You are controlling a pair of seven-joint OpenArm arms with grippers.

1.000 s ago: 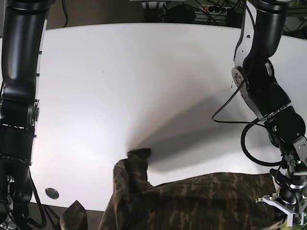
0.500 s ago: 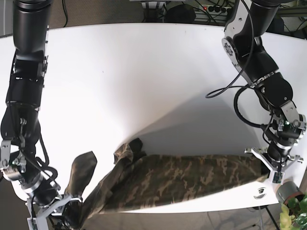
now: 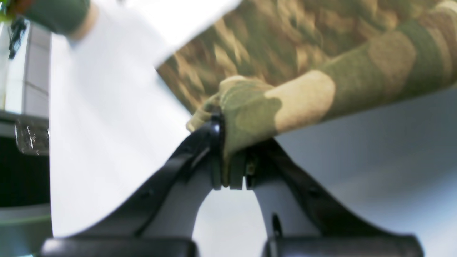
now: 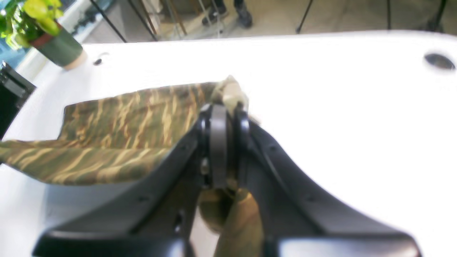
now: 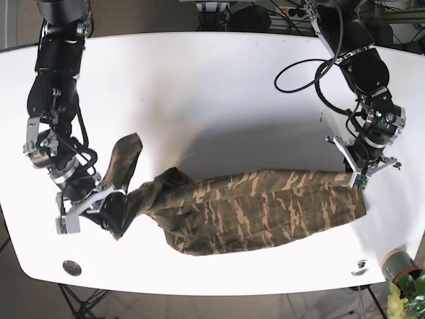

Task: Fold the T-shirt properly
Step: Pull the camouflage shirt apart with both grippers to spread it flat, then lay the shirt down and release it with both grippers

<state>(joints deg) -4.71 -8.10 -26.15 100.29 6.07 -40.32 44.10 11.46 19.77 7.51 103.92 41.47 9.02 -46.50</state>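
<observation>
The camouflage T-shirt [image 5: 265, 206] is stretched across the front half of the white table [image 5: 199, 93], rumpled at its left end. My left gripper [image 5: 358, 177], on the right of the base view, is shut on the shirt's right end; in the left wrist view the jaws [image 3: 230, 167] pinch a fold of the cloth [image 3: 303, 64]. My right gripper [image 5: 111, 216], on the left of the base view, is shut on the shirt's left end; in the right wrist view [image 4: 223, 110] the cloth [image 4: 125, 121] trails away from it. A sleeve [image 5: 126, 156] sticks up near it.
A potted plant [image 5: 402, 276] stands off the front right corner and also shows in the right wrist view [image 4: 53, 46]. Cable holes sit near the front edge at left [image 5: 72, 267] and right [image 5: 360, 264]. Cables hang behind the table's far edge.
Both arms have moved away from the table's front edge toward its middle, pulling the shirt with them. The shirt now is over the table, its held ends still lifted, and more spread out.
</observation>
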